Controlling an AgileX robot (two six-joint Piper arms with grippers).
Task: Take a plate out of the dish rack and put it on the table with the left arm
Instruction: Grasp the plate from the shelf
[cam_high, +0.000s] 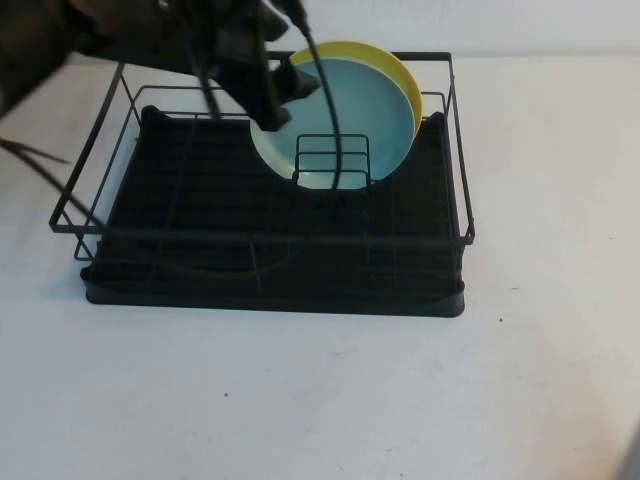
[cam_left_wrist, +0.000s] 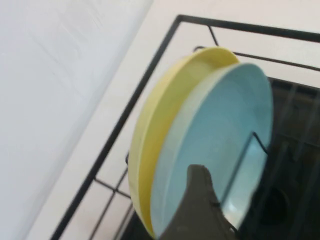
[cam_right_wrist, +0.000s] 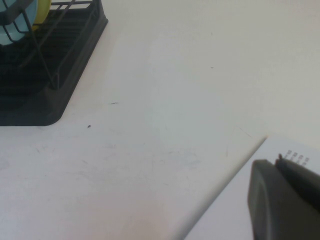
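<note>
Left gripper (cam_high: 285, 95) by upright turquoise plate (cam_high: 350, 115), right gripper (cam_right_wrist: 282, 200) parked

plate (cam_high: 355, 115): pale blue, upright in holder | dish rack (cam_high: 270, 270): black, on white table (cam_high: 400, 400)

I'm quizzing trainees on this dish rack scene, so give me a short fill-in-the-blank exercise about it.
1. The blue plate stands upright in the dish rack, directly in front of a ____ plate.
2. The arm reaching over the rack to the blue plate's rim is the ____ one; its gripper is there.
3. The right gripper is beside the rack, over the bare ____.

Missing words: yellow; left; table
</note>
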